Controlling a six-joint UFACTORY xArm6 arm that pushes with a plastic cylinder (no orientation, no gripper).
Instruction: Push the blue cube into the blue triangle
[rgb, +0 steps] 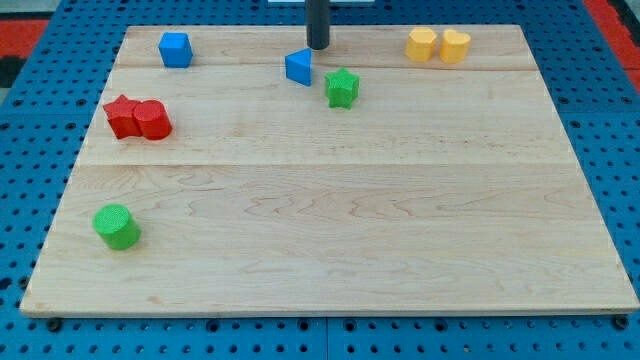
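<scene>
The blue cube (175, 49) sits near the board's top left corner. The blue triangle (298, 67) lies at the top centre, well to the right of the cube. My tip (317, 46) stands just above and to the right of the blue triangle, close to it but apart. The rod comes down from the view's top edge.
A green star (342, 88) lies just right of the blue triangle. A red star (122, 116) and red cylinder (153, 120) touch at the left. A green cylinder (117, 227) sits lower left. Two yellow blocks (438, 45) sit top right. The wooden board (330, 260) lies on blue pegboard.
</scene>
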